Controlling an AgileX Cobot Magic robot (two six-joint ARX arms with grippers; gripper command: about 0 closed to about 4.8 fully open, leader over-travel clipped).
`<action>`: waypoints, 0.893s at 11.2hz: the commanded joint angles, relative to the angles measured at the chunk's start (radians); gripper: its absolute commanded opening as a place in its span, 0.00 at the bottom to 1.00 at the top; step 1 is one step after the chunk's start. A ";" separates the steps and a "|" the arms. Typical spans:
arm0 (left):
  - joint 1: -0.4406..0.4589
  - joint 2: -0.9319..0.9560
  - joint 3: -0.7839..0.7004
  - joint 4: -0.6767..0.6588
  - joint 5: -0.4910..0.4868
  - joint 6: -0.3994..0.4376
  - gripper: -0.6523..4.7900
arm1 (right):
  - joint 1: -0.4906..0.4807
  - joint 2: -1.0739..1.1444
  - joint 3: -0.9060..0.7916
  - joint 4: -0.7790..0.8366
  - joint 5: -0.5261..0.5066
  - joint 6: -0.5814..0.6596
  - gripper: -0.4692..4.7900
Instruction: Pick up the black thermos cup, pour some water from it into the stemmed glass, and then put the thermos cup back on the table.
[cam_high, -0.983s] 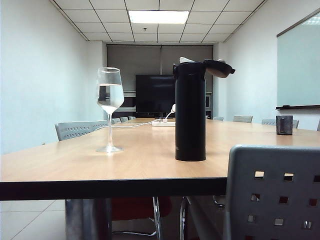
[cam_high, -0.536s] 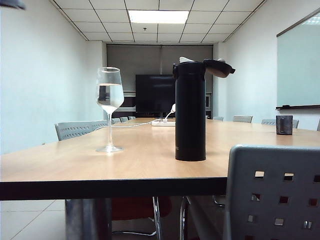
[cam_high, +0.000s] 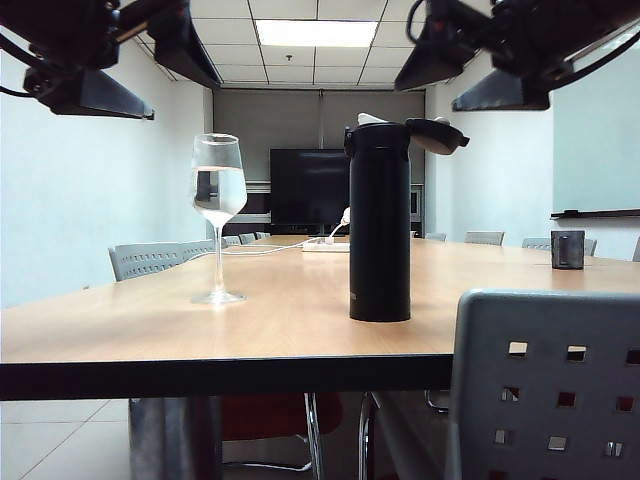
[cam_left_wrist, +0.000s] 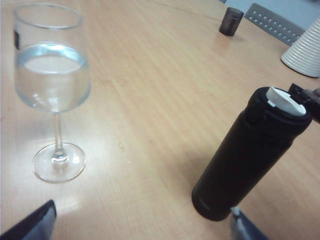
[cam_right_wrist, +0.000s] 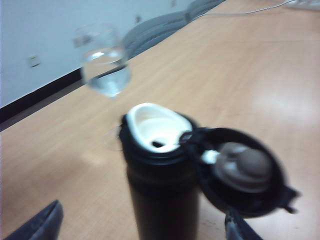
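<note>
The black thermos cup (cam_high: 380, 225) stands upright near the front of the table (cam_high: 290, 335), its flip lid (cam_right_wrist: 242, 172) hinged open and its pale spout (cam_right_wrist: 152, 127) bare. Left of it, well apart, the stemmed glass (cam_high: 219, 200) holds water. My left gripper (cam_high: 183, 100) hangs open high above the glass, touching nothing. In the left wrist view that gripper (cam_left_wrist: 142, 222) shows the glass (cam_left_wrist: 52, 75) and the thermos (cam_left_wrist: 250, 150) below it. My right gripper (cam_high: 427, 98) is open above the thermos lid; in its wrist view the gripper (cam_right_wrist: 142, 222) has the thermos (cam_right_wrist: 160, 195) between its fingers, untouched.
A small dark square cup (cam_high: 568, 249) sits at the far right of the table. A power strip with a white cable (cam_high: 327, 245) lies at the back. A grey perforated chair (cam_high: 545, 390) stands in front at the right. A white ribbed cone (cam_left_wrist: 305, 50) stands beyond the thermos.
Both arms have swung down into the top corners of the exterior view, the left first. The thermos and the glass have not moved.
</note>
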 joint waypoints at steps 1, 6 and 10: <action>-0.042 0.030 0.003 0.047 -0.013 0.045 1.00 | -0.004 0.057 -0.018 0.035 0.005 -0.002 0.89; -0.058 0.031 0.003 0.055 -0.046 0.057 1.00 | 0.010 0.188 -0.142 0.377 0.014 -0.005 0.89; -0.058 0.036 0.001 0.045 -0.053 0.057 1.00 | 0.010 0.465 -0.125 0.732 0.009 -0.025 1.00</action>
